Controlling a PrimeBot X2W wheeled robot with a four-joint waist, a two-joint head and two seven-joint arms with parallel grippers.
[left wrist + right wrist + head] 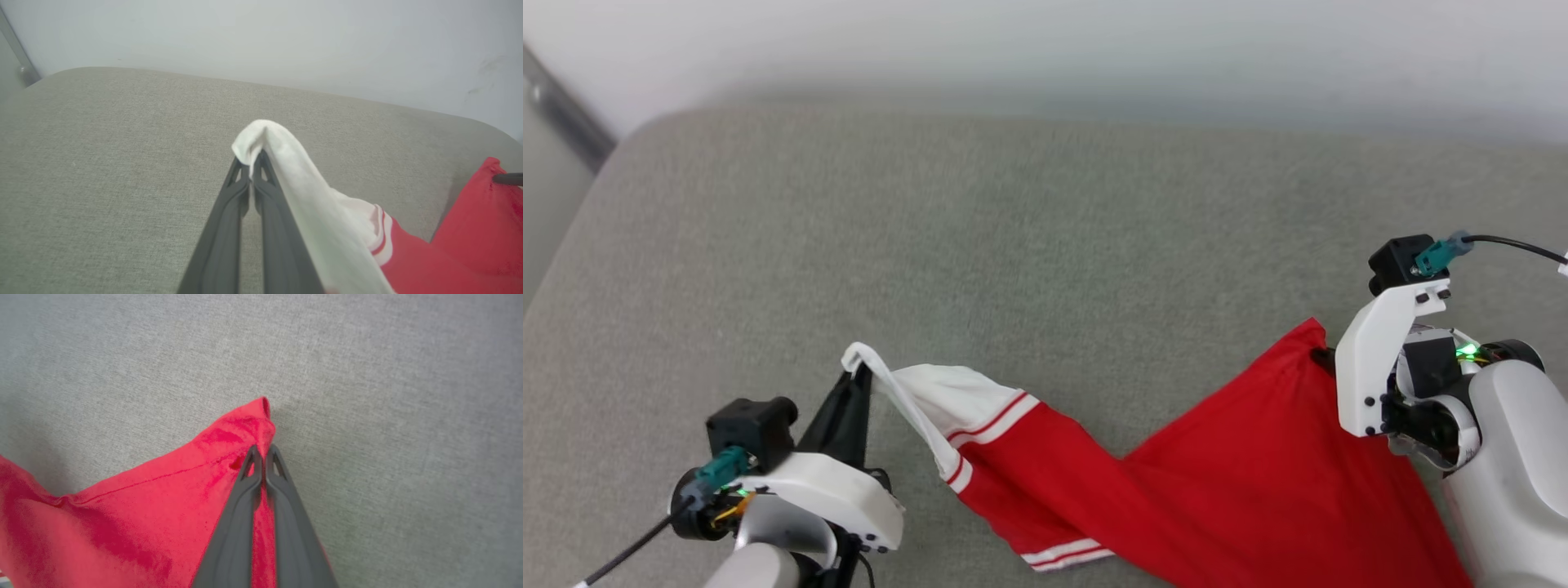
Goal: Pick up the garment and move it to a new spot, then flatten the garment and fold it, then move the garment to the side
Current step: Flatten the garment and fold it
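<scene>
The garment [1225,482] is a red jersey with a white sleeve and red-white striped trim, stretched and twisted across the near part of the grey cushion. My left gripper [859,377] is shut on the white sleeve's edge [261,139], which drapes over its fingertips in the left wrist view. At the right, my right gripper [261,451] is shut on a red corner of the garment [229,449], the cloth pinched between its dark fingers. In the head view the right gripper's tips [1325,357] are mostly hidden behind its white wrist housing. Letters and number are out of view.
A grey fabric cushion [1013,245] spreads wide beyond the garment, with open room to the far side and left. A pale wall [1045,49] runs along its far edge. A dark strip [564,114] stands at the far left corner.
</scene>
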